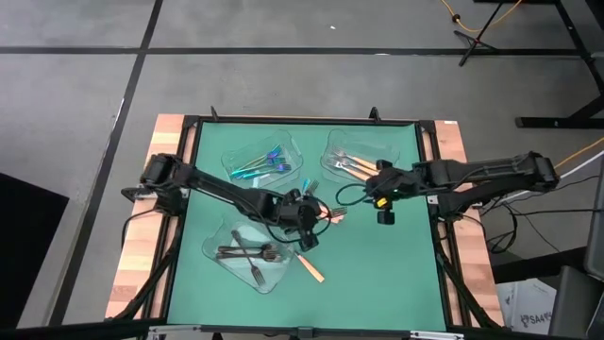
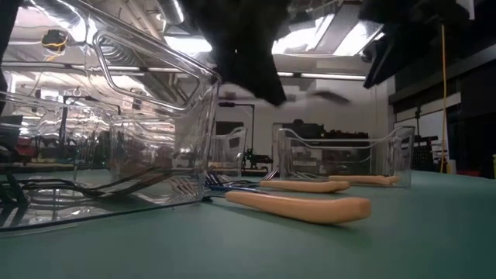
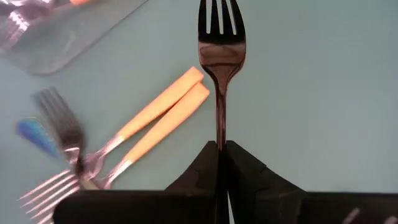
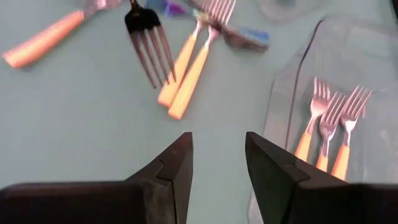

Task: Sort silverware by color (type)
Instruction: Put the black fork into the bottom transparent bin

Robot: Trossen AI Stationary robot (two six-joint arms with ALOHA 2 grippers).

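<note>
The green mat (image 1: 377, 274) carries three clear trays (image 1: 247, 253) — dark forks in the near one, blue in the far-left, orange in the far-right. Mid-mat, the left gripper (image 3: 222, 155) is clamped on a dark fork (image 3: 221, 56) above two loose orange forks (image 3: 155, 121). The right gripper (image 4: 217, 155) hovers beside the orange tray, jaws apart and empty.

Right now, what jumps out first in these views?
The left hand at mid-table is shut on a dark fork, tines pointing away from it. Beside it lies a loose pile of orange-handled forks. The right hand hovers open near the tray that holds three orange-handled forks.
</note>
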